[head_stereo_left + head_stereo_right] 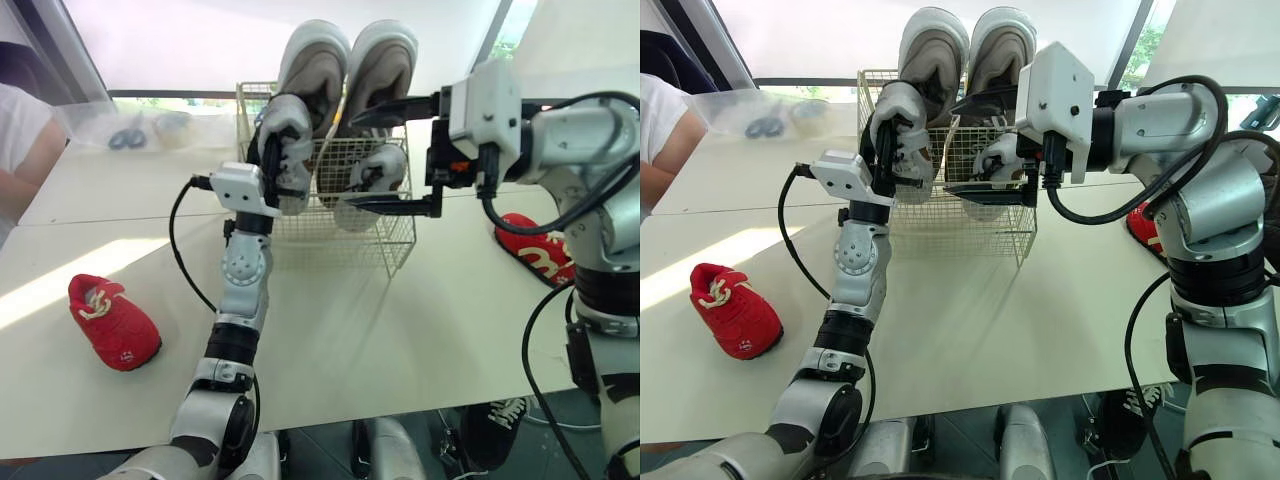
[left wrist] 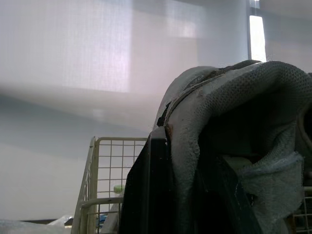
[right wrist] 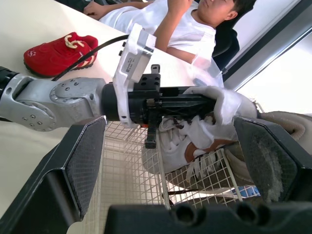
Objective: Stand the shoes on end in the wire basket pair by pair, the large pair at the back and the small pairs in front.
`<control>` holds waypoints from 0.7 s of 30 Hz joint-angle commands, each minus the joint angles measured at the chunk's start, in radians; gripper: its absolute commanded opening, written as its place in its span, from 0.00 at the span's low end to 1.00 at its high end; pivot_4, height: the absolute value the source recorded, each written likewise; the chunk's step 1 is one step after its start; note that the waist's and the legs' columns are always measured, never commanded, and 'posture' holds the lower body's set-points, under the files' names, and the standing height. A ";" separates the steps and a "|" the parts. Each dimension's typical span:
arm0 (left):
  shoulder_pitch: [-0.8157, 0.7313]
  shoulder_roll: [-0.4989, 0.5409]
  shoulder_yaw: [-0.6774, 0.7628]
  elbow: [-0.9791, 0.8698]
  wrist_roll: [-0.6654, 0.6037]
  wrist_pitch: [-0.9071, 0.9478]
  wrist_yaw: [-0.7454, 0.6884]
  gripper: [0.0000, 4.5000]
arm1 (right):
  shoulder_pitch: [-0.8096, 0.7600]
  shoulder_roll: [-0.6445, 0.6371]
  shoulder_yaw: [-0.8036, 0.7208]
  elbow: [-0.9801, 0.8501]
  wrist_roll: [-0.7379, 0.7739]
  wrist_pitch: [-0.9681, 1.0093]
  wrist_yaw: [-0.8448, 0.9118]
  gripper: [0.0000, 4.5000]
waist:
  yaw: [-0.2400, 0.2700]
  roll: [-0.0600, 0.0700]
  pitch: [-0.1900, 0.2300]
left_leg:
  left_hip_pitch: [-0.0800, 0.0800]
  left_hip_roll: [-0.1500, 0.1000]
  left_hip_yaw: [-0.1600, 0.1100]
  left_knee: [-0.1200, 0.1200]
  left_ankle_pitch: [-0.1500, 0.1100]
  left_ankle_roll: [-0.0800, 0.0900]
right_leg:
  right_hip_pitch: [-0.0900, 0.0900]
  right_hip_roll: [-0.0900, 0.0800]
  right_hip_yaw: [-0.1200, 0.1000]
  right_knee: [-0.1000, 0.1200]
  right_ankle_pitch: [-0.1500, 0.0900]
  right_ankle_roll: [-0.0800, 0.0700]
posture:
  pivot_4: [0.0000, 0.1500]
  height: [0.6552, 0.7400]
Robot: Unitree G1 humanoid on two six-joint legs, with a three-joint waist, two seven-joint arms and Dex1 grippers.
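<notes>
One small grey-white sneaker [image 1: 292,120], pinched upright by left gripper [image 1: 274,152] at upper centre — for the white wire basket's [image 1: 396,240] front (right gripper [image 1: 386,158] spread).

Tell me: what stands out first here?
Two big grey shoes stand upright at the back of a wire basket. The left fingers grip a small grey shoe at its front, the right fingers gape open alongside. A red shoe lies left of it, another right.

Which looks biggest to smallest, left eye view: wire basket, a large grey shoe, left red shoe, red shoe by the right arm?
1. wire basket
2-3. large grey shoe and left red shoe: alike; red one nearer the camera, unranked
4. red shoe by the right arm, partly hidden
</notes>
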 commanded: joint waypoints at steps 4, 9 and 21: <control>0.083 0.004 -0.017 -0.036 -0.014 0.083 -0.019 0.26 | -0.016 -0.006 -0.019 -0.027 0.000 -0.010 -0.012 1.00 | -0.001 0.002 -0.001 | 0.000 0.000 0.000 0.000 0.000 0.000 | 0.000 0.000 0.000 0.000 0.000 0.000 | 1.00 1.00; 0.128 0.015 -0.010 -0.098 -0.055 0.139 -0.039 0.80 | -0.013 -0.003 -0.013 -0.023 -0.007 -0.019 -0.013 1.00 | -0.001 0.003 -0.002 | 0.000 0.000 0.000 0.000 0.000 0.000 | 0.000 0.000 0.000 0.000 0.000 -0.001 | 1.00 1.00; 0.131 0.204 0.010 -0.415 -0.234 0.420 -0.224 1.00 | 0.000 0.003 -0.013 -0.018 -0.011 -0.026 -0.010 1.00 | -0.024 0.004 -0.002 | -0.001 0.001 0.000 -0.001 0.000 0.000 | -0.004 0.001 0.000 0.001 0.000 -0.001 | 1.00 1.00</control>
